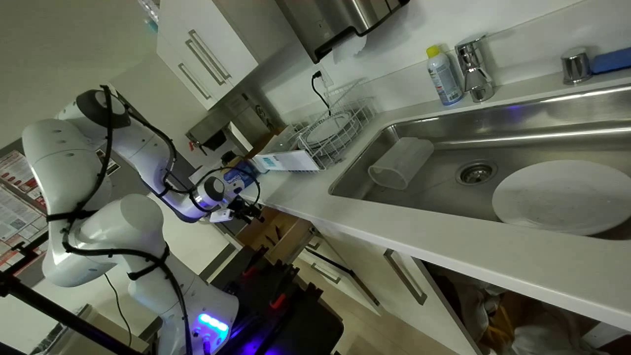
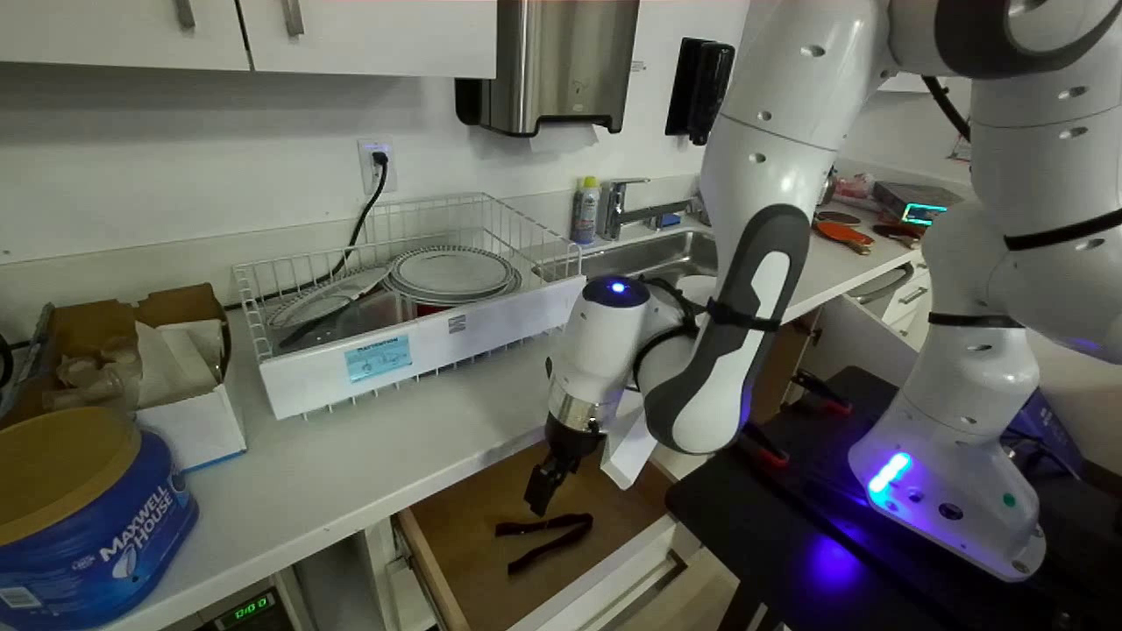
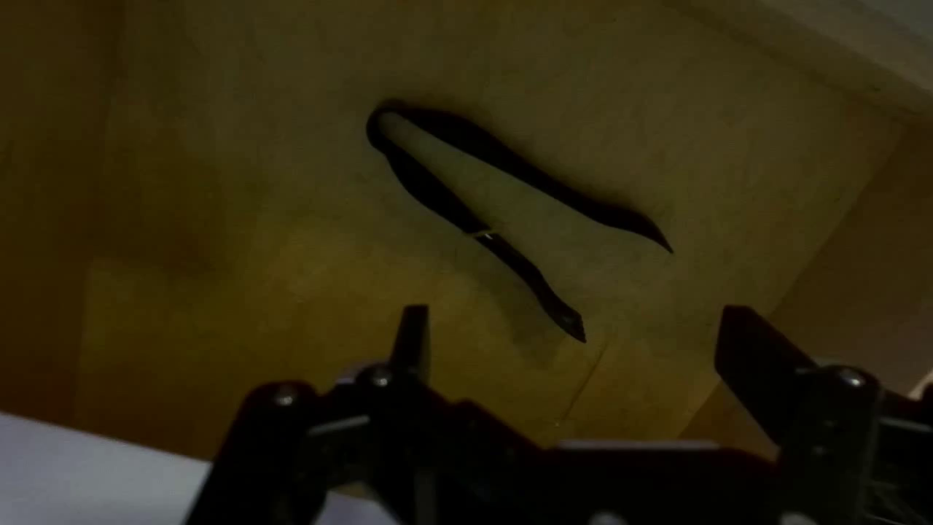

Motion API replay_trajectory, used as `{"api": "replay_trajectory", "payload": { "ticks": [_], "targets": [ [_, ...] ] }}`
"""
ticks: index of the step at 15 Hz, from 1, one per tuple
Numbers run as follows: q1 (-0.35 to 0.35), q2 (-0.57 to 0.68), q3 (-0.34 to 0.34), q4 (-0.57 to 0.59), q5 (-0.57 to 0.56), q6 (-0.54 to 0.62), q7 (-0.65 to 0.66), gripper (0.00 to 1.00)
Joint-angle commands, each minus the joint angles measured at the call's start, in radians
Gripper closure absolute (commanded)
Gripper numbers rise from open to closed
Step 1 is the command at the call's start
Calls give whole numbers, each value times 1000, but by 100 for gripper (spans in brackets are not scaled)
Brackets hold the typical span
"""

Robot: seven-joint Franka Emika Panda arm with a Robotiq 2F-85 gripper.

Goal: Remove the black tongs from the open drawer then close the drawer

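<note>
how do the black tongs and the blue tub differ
Shape: the black tongs are slim with two spread arms; the blue tub is bulky and rounded.
Colour: the tongs look nearly all black; the tub is blue with a tan lid.
Place: the tongs lie in the open drawer; the tub stands on the counter.
Shared: neither is held.

In an exterior view, the bottom edge cuts the drawer [image 2: 473, 578] at six o'clock, the left edge the coffee tub [image 2: 88, 535] at eight. In an exterior view, the tongs [image 1: 278, 232] at seven are too small to trace. The wrist view blurs the gripper [image 3: 574, 328] at five.
</note>
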Motion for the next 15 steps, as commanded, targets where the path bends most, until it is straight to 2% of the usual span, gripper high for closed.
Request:
{"api": "replay_trajectory", "payload": {
  "ticks": [1,3,7,15],
  "targets": [
    [81,103,-46,44,100,80,-29,0],
    [72,146,-21,73,153,87,-56,0],
    [84,209,-29,129,219,70,-87,0],
    [65,294,-30,214,268,53,-105,0]
  ]
}}
